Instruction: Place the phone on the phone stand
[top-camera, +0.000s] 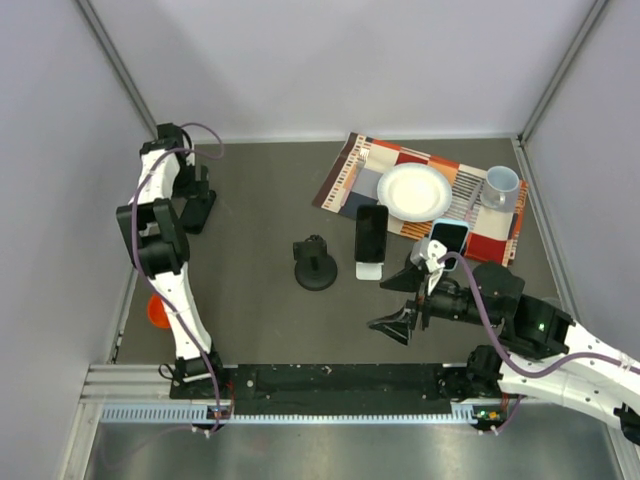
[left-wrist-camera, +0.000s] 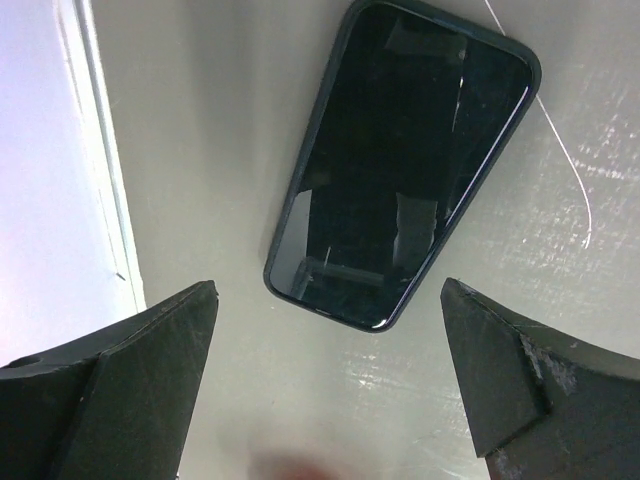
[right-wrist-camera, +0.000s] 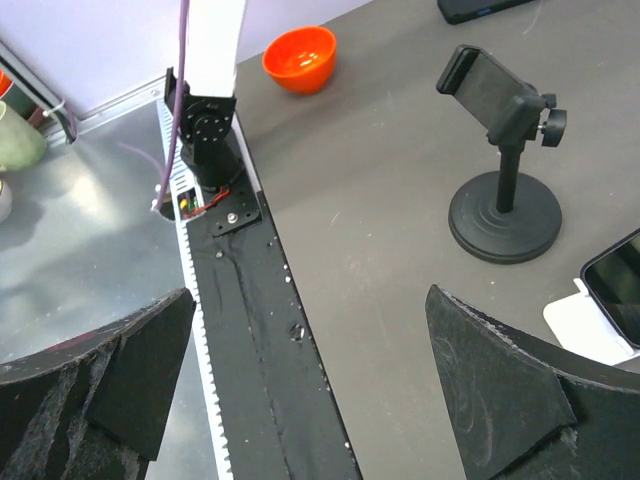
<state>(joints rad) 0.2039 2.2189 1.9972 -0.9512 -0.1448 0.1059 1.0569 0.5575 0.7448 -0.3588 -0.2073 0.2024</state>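
A black phone (left-wrist-camera: 400, 160) lies flat, screen up, on the grey table beside the left wall. My left gripper (left-wrist-camera: 328, 288) hangs open over its near end, one finger on each side, not touching it. In the top view that gripper (top-camera: 196, 208) is at the far left and hides only part of the phone. A second black phone (top-camera: 371, 230) leans on the small white phone stand (top-camera: 369, 269) at mid-table; both also show at the right edge of the right wrist view, phone (right-wrist-camera: 618, 285) and stand (right-wrist-camera: 585, 325). My right gripper (top-camera: 400, 300) is open and empty, right of the stand.
A black pole holder with a round base (top-camera: 315, 266) stands left of the white stand. A patterned placemat (top-camera: 350, 175) at the back right carries a white plate (top-camera: 415, 192), a mug (top-camera: 500, 185) and a blue-cased phone (top-camera: 450, 237). An orange bowl (top-camera: 155, 312) sits by the left arm.
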